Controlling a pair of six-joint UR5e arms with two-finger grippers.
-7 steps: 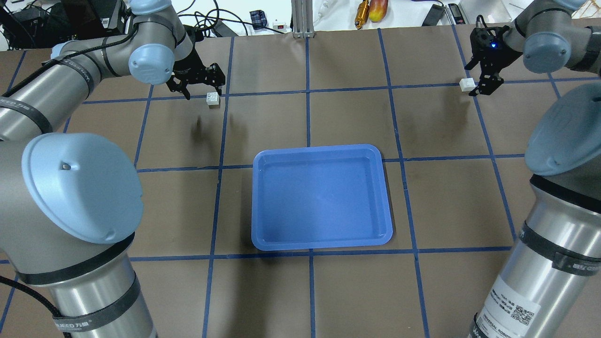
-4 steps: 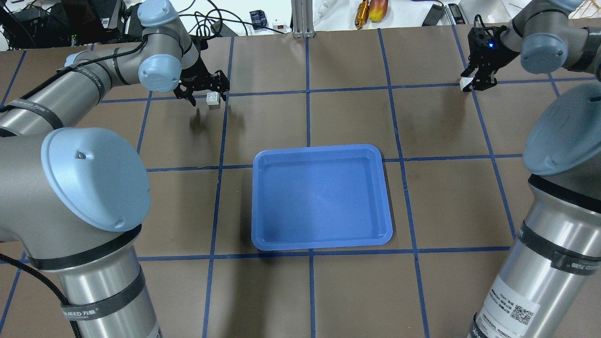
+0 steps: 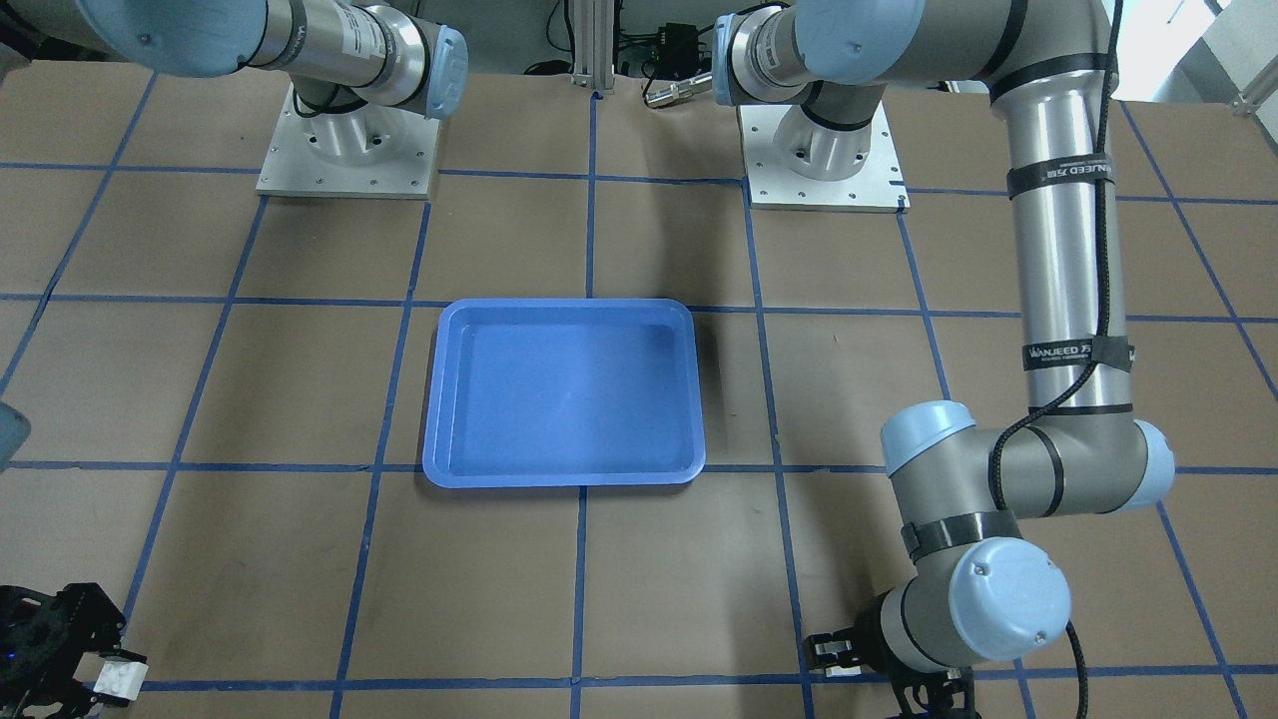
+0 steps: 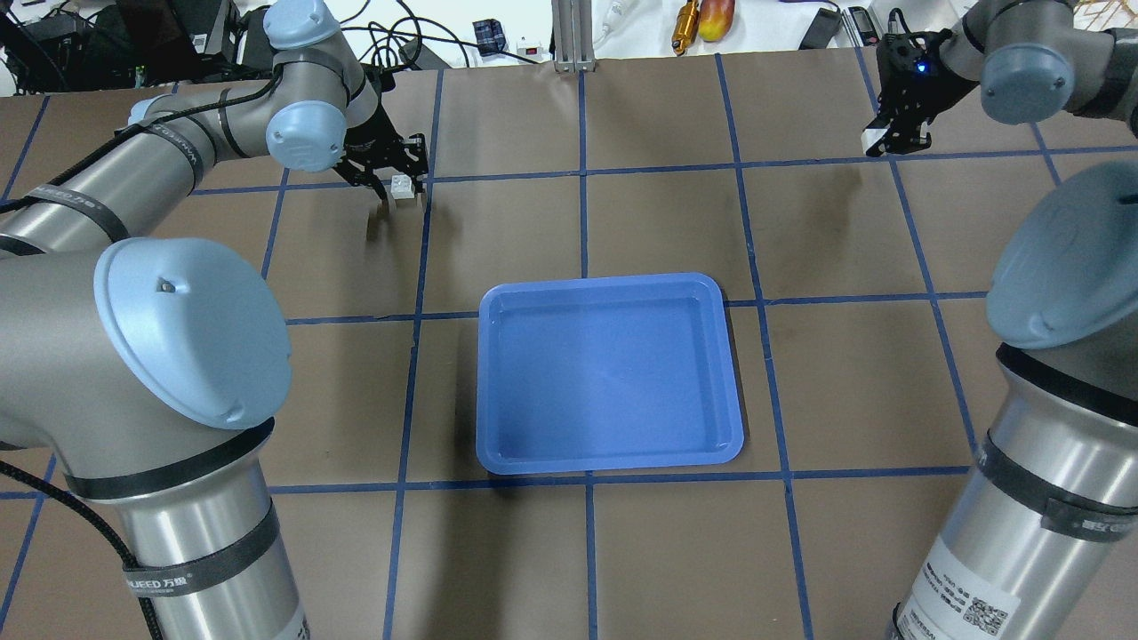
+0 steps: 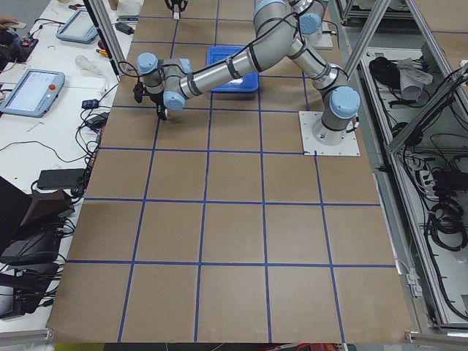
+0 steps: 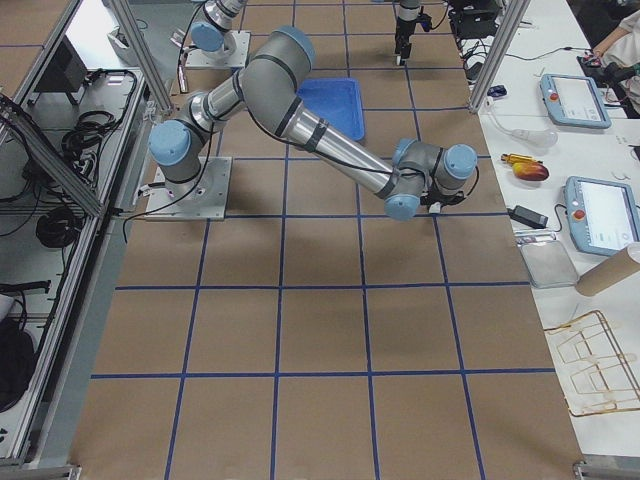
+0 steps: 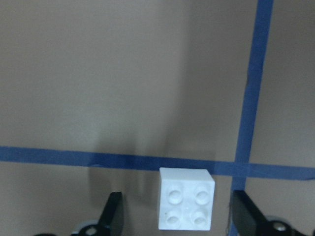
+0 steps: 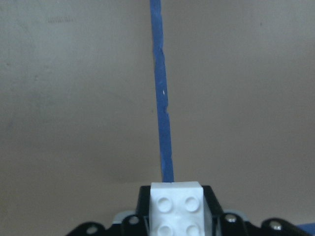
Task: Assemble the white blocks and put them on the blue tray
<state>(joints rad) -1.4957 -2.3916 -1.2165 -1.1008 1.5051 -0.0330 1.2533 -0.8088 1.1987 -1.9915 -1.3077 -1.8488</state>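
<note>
A brown paper-covered table (image 4: 658, 231) ruled into squares by blue tape (image 4: 582, 178) carries the whole job, and on it the left gripper (image 7: 179, 216) stands spread wide around one white brick (image 7: 186, 198). That brick sits studs-up on the paper between the two fingers with a gap on each side, nearer the finger at the wrist view's right, its far edge against a tape line. The likely trouble starts there: if the jaws close off-centre, the nearer finger would meet the smooth plastic first and shove or twist the brick, so it ends up crooked in the grip. The right gripper (image 8: 177, 216) is closed on the other white brick (image 8: 176, 199), which is pinched at the very tips with its studs facing the wrist camera and seems to hang clear of the table. So shallow a hold could let the brick pivot or pop out once the two are pressed together, and any tilt on either side would keep studs and sockets from seating. The blue tray (image 4: 609, 462) lies well apart from both sets of jaws, back toward the robot's bases and between the two arms, with neither brick in it; its glossy floor might let a dropped stack slide. Past the table's far edge a white bench holds cables and small tools, and the side views show handheld control screens.
</note>
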